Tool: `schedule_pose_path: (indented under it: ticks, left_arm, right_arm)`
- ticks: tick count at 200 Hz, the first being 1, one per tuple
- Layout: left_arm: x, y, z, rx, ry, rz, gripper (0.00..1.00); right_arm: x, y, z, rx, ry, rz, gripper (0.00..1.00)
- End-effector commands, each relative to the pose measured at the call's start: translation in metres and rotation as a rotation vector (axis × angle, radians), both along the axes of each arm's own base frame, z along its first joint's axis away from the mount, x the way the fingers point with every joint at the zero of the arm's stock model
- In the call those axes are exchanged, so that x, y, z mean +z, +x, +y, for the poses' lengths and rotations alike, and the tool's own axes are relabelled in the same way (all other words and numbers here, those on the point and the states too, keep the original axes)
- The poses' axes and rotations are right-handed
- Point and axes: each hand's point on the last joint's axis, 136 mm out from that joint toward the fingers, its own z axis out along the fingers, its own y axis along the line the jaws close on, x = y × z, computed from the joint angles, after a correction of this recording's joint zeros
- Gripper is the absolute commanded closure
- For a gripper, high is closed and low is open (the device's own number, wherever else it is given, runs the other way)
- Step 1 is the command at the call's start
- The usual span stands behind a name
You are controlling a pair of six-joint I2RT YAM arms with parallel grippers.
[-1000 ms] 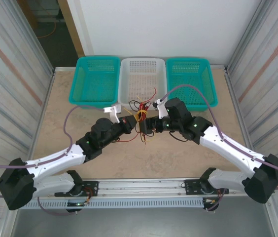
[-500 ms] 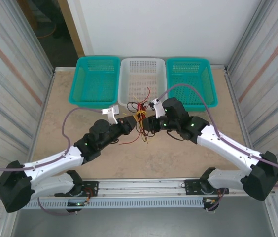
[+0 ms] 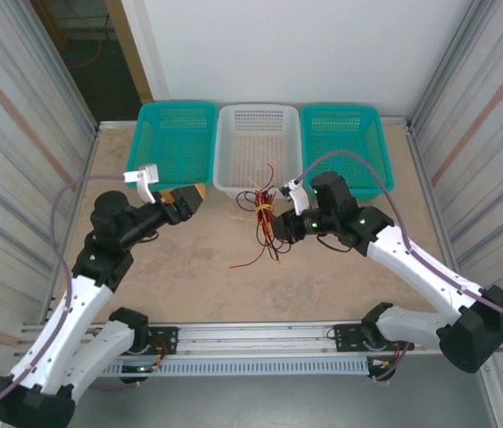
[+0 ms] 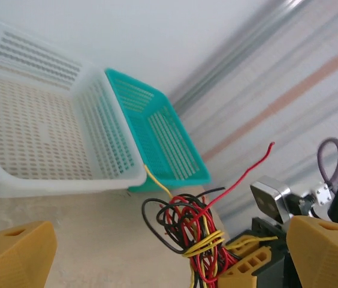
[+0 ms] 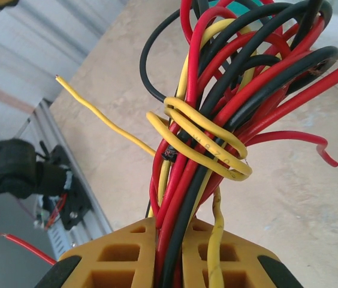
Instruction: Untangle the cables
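Near the white basket [image 3: 260,134]: cables [image 3: 265,214] gripped

Right gripper [image 3: 279,230] is clenched on the red, black and yellow bundle, just in front of the basket. Left gripper [image 3: 187,201] stands released, jaws wide, well apart from it.

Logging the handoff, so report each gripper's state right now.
Left gripper: open, holding nothing.
Right gripper: shut on the cables.

cables [image 5: 205,138]: glossy plastic insulation | baskets [image 3: 258,143]: smooth perforated plastic | table [image 3: 189,272]: matt, marbled | fingers [image 5: 121,255]: matt ribbed plastic
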Motion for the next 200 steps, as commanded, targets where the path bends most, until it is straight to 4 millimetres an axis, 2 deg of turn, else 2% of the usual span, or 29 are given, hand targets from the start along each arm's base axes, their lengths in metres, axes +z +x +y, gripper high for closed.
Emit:
schedule_pose_path:
  ticks: [1, 25, 52, 92, 143, 157, 165, 182, 200]
  left_arm:
    - [-0.014, -0.020, -0.042, -0.348, -0.002, 0.048, 0.01]
    - [-0.022, -0.020, -0.075, -0.515, -0.039, 0.061, 0.01]
    - [-0.026, -0.027, -0.103, -0.593, 0.003, 0.034, 0.01]
    - [-0.033, -0.022, -0.114, -0.613, -0.037, 0.042, 0.01]
    - [-0.031, -0.025, -0.124, -0.687, -0.112, 0.059, 0.43]
    - [-0.030, -0.025, -0.124, -0.683, -0.124, 0.057, 0.51]
    - [-0.029, -0.025, -0.123, -0.680, -0.129, 0.058, 0.50]
    - [-0.025, -0.024, -0.118, -0.667, -0.144, 0.057, 0.29]
    - [-0.021, -0.019, -0.106, -0.624, -0.154, 0.053, 0.24]
  right_arm:
    - [0.022, -0.009, 0.014, 0.108, 0.051, -0.040, 0.93]
    - [0.028, -0.013, 0.021, 0.151, 0.062, -0.047, 0.92]
    - [0.033, -0.015, 0.028, 0.186, 0.076, -0.050, 0.92]
    - [0.042, -0.020, 0.039, 0.247, 0.102, -0.055, 0.93]
    - [0.047, -0.032, 0.046, 0.305, 0.110, -0.058, 0.94]
    - [0.047, -0.035, 0.046, 0.317, 0.114, -0.053, 0.94]
    - [0.048, -0.037, 0.045, 0.320, 0.114, -0.053, 0.94]
    - [0.047, -0.036, 0.043, 0.309, 0.103, -0.059, 0.94]
    - [0.046, -0.035, 0.040, 0.298, 0.087, -0.070, 0.95]
